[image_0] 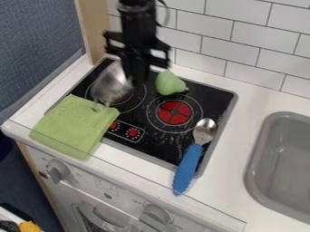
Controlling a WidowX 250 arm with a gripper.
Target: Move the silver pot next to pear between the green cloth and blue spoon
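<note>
Open lane on stovetop (152, 147) between green cloth (75, 127) and blue spoon (186, 168); pear (169, 83) blocks its back end, tiled wall (242, 41) behind. Wooden panel (94, 27) stands by stovetop's back corner. Second lane: counter (233, 156) strip between spoon and sink (281, 158).

White counter (237, 136) with black stovetop (213, 100) — on them green cloth (75, 127), pear (169, 84), blue spoon (188, 164).

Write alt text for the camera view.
A robot's black gripper holds a silver pot at the left of a toy stove. A green cloth lies in front of the pot, a green pear lies near the back edge, and a blue-handled spoon lies over the front right corner; a gray sink is to the right.
</note>
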